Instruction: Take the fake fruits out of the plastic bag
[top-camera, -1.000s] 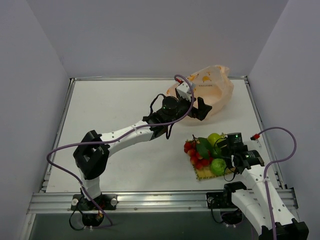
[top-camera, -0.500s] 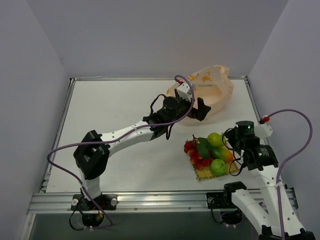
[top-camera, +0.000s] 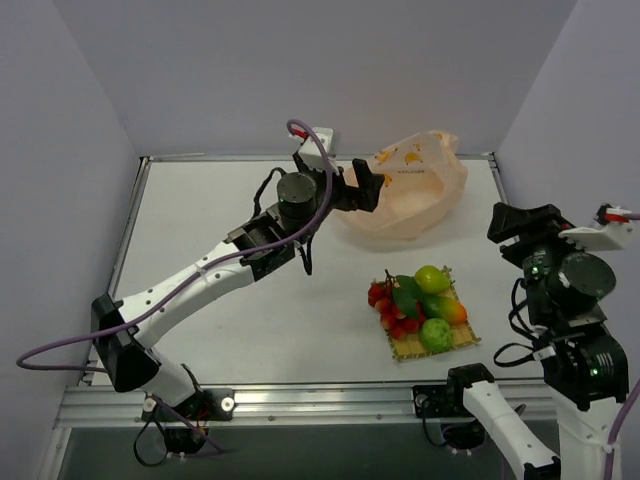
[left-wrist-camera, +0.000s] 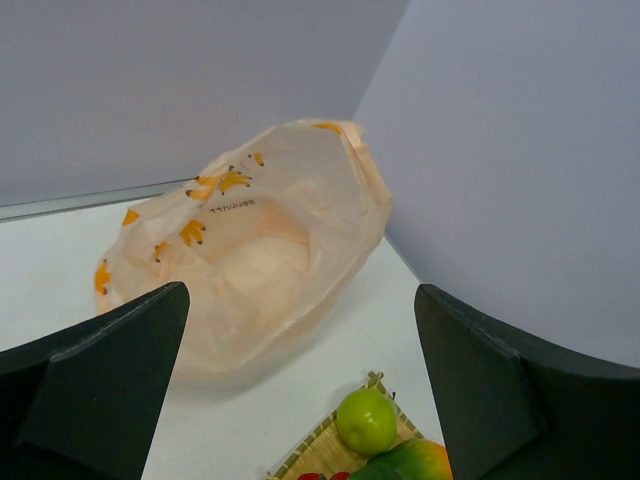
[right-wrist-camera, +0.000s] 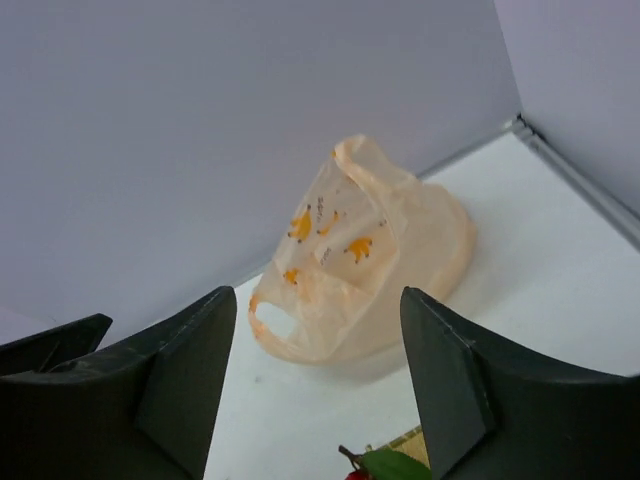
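Top view: plastic bag (top-camera: 415, 188) slumped at the table's (top-camera: 220, 230) 1 o'clock, by the far edge. Pale peach, with yellow-orange prints.

Fake fruits all sit on a yellow woven mat (top-camera: 400, 348) at the table's 4 o'clock, well apart from the bag.
- red berry bunch (top-camera: 386, 306): 9 o'clock side of the mat, green leaves on top
- mango (top-camera: 443, 307): mat's centre to 3 o'clock side, green-orange
- round green fruit (top-camera: 431, 277): 12 o'clock
- second green fruit (top-camera: 436, 334): 5 o'clock

They are packed close and touching.

Left gripper (top-camera: 362, 186): arm stretched across the table, with the tool at the bag's 9 o'clock edge, so the bag is at its 3 o'clock, just beside it. Jaws spread as wide as they go, with nothing between them. In the left wrist view the bag fills the gap ahead and neither finger touches it. One green fruit and the mat corner show at 6 o'clock of that frame.

Right gripper (top-camera: 522, 224): raised at the table's 3 o'clock edge. Bag at its 10 o'clock, well apart; fruits at its 8 o'clock, below. Jaws about half apart and gripping nothing. The right wrist view shows the bag far off between the fingers, with a leaf and a bit of red at the bottom edge.
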